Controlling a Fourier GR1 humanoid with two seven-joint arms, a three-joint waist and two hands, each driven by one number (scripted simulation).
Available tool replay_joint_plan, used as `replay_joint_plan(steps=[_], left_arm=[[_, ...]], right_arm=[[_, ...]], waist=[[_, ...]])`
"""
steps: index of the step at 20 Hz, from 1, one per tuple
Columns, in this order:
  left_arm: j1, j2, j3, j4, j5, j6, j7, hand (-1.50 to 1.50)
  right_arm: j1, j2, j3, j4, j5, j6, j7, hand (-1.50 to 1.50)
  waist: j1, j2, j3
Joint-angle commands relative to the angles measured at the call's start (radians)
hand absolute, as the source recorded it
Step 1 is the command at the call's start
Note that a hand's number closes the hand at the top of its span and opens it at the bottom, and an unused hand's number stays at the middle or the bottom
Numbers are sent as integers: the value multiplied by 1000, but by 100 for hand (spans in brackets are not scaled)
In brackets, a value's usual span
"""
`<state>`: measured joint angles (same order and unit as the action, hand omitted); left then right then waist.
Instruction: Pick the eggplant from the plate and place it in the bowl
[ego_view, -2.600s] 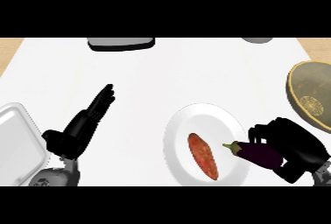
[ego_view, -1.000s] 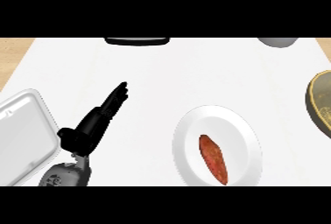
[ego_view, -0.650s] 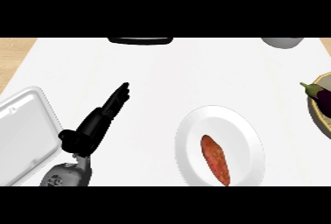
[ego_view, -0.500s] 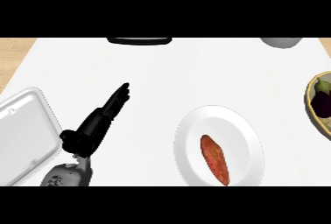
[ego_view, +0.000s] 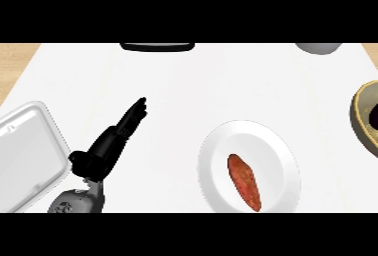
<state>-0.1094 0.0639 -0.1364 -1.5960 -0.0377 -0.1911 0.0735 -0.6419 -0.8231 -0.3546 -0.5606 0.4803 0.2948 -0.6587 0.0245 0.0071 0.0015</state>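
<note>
Just dark eggplant (ego_view: 373, 116) in round bowl (ego_view: 361, 109)

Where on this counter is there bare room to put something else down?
The widest bare patch is the middle of the counter, between the left hand, the white plate and the dark object at the far edge. It is crowded at the left by the grey tray and at the right by the bowl.
</note>
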Motion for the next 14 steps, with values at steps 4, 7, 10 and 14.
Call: replay_joint_plan(steps=[4,7,10,14], left_arm=[[-17,-28,-21,44,-38,24,-37,0],[-57,14,34,35,27,-30,-7,0],[-39,7,26,24,29,-28,-10,0],[-16,6,9,-4,5,-15,-7,0]], right_arm=[[-94,-127,-154,213,-119,112,57,-150],[-61,-176,-187,304,-127,112,1,-150],[-24,-246,-238,361,-164,157,-2,-150],[-3,-331,-283,401,-202,232,-13,-150]], waist=[[-2,5,1],[9,13,4],[7,17,6],[9,16,9]])
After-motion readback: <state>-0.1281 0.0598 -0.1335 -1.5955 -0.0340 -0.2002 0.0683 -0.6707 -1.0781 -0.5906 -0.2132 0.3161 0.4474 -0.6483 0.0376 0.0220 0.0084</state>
